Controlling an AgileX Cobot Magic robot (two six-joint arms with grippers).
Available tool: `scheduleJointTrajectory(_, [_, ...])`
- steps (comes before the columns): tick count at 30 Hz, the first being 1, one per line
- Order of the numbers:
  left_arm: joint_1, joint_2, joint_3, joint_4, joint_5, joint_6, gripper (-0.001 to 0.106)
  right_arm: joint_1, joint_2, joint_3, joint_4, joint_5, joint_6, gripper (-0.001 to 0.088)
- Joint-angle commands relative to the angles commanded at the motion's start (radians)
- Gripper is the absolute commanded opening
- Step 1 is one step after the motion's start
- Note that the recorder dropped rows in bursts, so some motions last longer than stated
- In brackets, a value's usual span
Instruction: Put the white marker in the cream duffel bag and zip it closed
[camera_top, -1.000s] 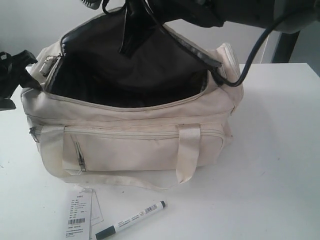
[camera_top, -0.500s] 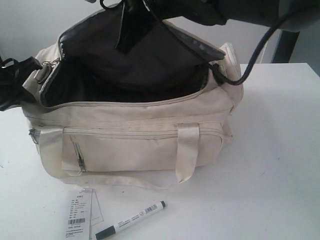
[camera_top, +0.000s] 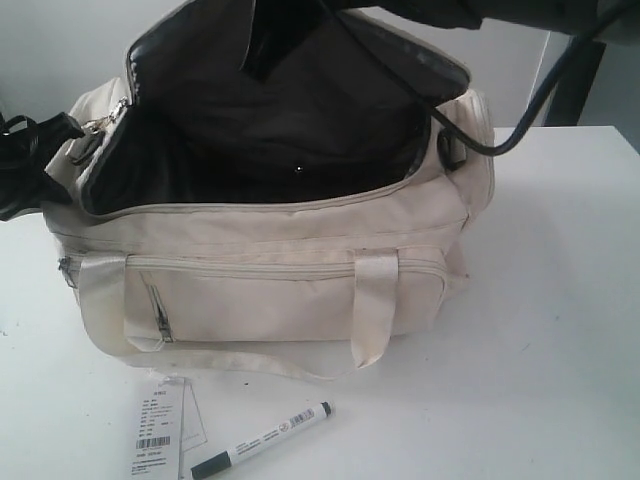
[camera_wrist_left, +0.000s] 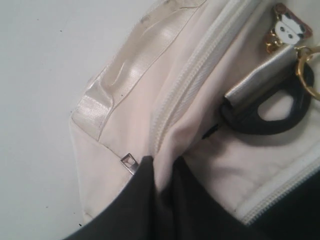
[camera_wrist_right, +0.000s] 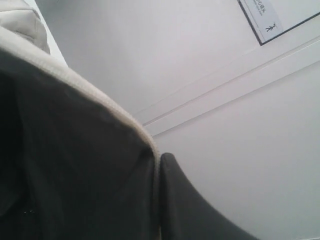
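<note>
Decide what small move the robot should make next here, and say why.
Probably open the left hand, clamped on the cream duffel bag at its end, and lower it toward the white marker lying on the table in front. The right hand holds the top flap up, so the bag gapes open, yet the marker is untouched.

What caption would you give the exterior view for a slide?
Cream duffel bag stands open on the table; the white marker lies outside in front of it, beside a paper tag.
</note>
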Motion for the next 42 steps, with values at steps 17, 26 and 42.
scheduleJointTrajectory(17, [0.0,0.0,0.0,0.0,-0.002,0.0,0.0,0.0,0.0,0.0,-0.218,-0.034,0.021,0.0])
scheduleJointTrajectory(26, [0.0,0.0,0.0,0.0,-0.006,-0.004,0.001,0.0,0.0,0.0,-0.279,-0.051,0.021,0.0])
scheduleJointTrajectory(42, [0.0,-0.043,0.0,0.029,-0.022,0.002,0.065,0.0,0.027,0.002,-0.277,-0.083,0.028,0.0])
